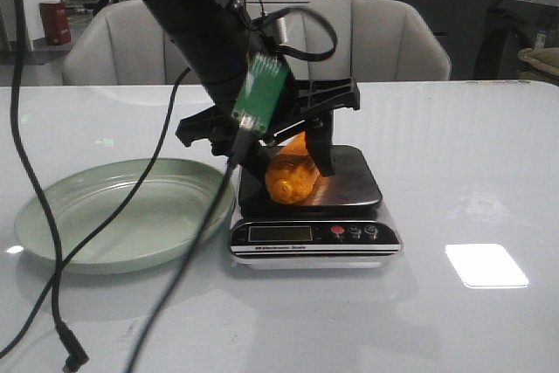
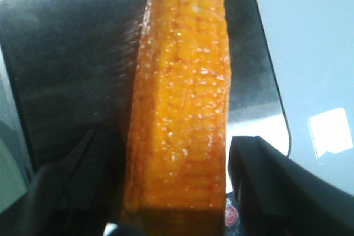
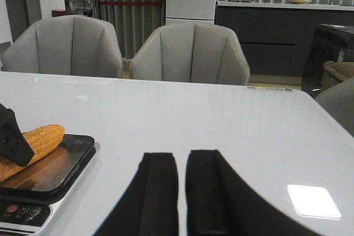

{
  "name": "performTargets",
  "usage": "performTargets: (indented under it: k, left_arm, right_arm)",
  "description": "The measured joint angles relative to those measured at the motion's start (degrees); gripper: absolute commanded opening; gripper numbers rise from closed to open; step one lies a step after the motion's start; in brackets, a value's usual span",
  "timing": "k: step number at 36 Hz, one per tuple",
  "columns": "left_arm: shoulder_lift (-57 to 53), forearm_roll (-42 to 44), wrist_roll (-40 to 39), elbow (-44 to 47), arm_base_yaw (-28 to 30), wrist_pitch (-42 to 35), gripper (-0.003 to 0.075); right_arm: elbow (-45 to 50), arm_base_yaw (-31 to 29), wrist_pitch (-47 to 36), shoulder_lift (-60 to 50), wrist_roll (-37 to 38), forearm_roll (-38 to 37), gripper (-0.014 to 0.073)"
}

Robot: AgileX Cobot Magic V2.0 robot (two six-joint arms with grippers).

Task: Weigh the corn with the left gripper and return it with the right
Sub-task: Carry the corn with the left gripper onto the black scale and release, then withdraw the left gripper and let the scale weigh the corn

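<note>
The orange-yellow corn lies on the dark platform of the kitchen scale. My left gripper is low over it, with one black jaw on each side of the cob. In the left wrist view the corn fills the space between the jaws, and a thin strip of light shows between it and one jaw, so the jaws stand slightly open around it. My right gripper hovers over bare table to the right of the scale, fingers almost together and empty. From there the corn shows on the scale.
A pale green plate sits left of the scale, touching its corner. The scale's display and buttons face the front edge. A loose black cable hangs over the plate and table on the left. Two grey chairs stand behind the table.
</note>
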Motion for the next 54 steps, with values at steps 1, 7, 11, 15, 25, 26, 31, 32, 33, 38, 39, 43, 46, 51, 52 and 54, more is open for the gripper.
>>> performTargets:
  k: [1,7,11,15,25,26,31,32,33,38,39,43,46,51,52,54]
  left_arm:
    - [0.0,0.0,0.0,0.0,0.0,0.0,0.05]
    - [-1.8,1.1,0.0,-0.1,0.2,1.8,0.0479]
    - [-5.4,3.8,0.0,-0.1,0.3,2.8,0.0479]
    - [-9.3,6.6,0.0,0.8,0.3,3.3,0.0479]
    - [-18.5,10.0,0.0,10.7,4.3,2.6,0.0479]
    - [-19.5,10.1,0.0,12.1,5.1,2.1,0.0479]
    - [-28.2,10.3,0.0,20.1,9.3,0.4,0.0479]
    - [-30.2,10.3,0.0,21.8,10.2,0.0,0.0479]
    - [-31.8,10.4,0.0,23.4,11.1,0.0,0.0479]
    - [-43.5,12.3,0.0,31.4,15.0,-0.3,0.0479]
    - [-46.2,12.7,0.0,33.0,15.7,-0.3,0.0479]
    - [-56.4,13.9,0.0,38.3,16.8,0.2,0.0479]
    - [-62.6,14.6,0.0,41.2,16.8,1.1,0.0479]
    - [-72.5,15.9,0.0,45.7,16.8,2.7,0.0479]
    - [-74.9,16.7,0.0,46.6,16.8,3.2,0.0479]
    - [-78.9,18.0,0.0,48.6,16.8,4.1,0.0479]
  right_arm:
    - [0.0,0.0,0.0,0.0,0.0,0.0,0.0213]
    - [0.0,0.0,0.0,0.0,0.0,0.0,0.0213]
    - [0.0,0.0,0.0,0.0,0.0,0.0,0.0213]
    - [0.0,0.0,0.0,0.0,0.0,0.0,0.0213]
    - [0.0,0.0,0.0,0.0,0.0,0.0,0.0213]
    - [0.0,0.0,0.0,0.0,0.0,0.0,0.0213]
    - [0.0,0.0,0.0,0.0,0.0,0.0,0.0213]
    - [0.0,0.0,0.0,0.0,0.0,0.0,0.0213]
    - [0.0,0.0,0.0,0.0,0.0,0.0,0.0213]
    - [0.0,0.0,0.0,0.0,0.0,0.0,0.0213]
    - [0.0,0.0,0.0,0.0,0.0,0.0,0.0213]
    - [0.0,0.0,0.0,0.0,0.0,0.0,0.0213]
    - [0.0,0.0,0.0,0.0,0.0,0.0,0.0213]
    - [0.0,0.0,0.0,0.0,0.0,0.0,0.0213]
    - [0.0,0.0,0.0,0.0,0.0,0.0,0.0213]
    - [0.0,0.0,0.0,0.0,0.0,0.0,0.0213]
